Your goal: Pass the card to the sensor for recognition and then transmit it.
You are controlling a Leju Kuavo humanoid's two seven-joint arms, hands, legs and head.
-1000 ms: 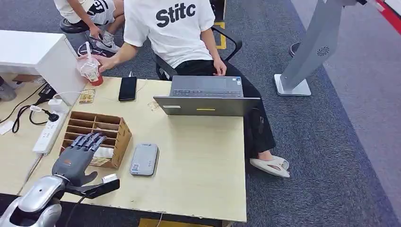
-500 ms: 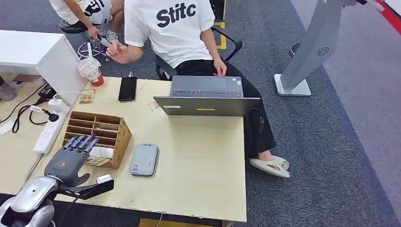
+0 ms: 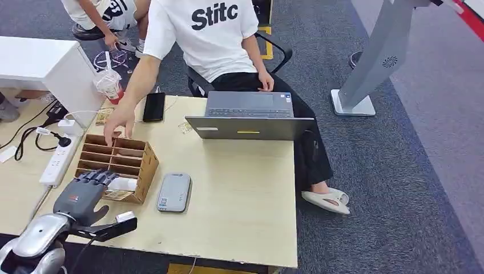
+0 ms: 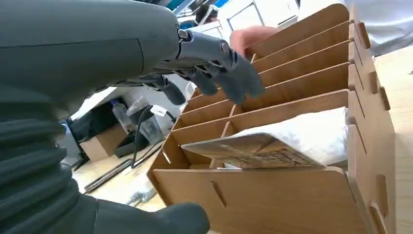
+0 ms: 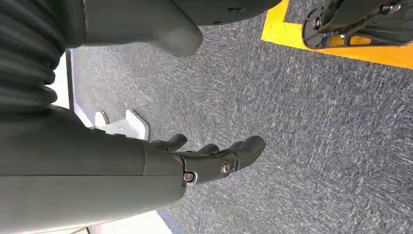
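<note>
Pale wooden surface (image 3: 245, 188) carried a slotted rack (image 3: 140, 157) near its left edge, where the thin, light, probably stiff card (image 4: 253, 148) lay, best pinched by its protruding edge; left hand (image 3: 85, 191) hovered, fingers (image 4: 229, 73) apart, empty.

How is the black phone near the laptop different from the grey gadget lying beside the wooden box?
The black phone is dark and glossy and lies at the table's far edge by the person; the grey device is pale, has a small label and lies nearer the robot, beside the wooden organizer. Both are flat, rounded rectangles lying unheld on the table.
</note>
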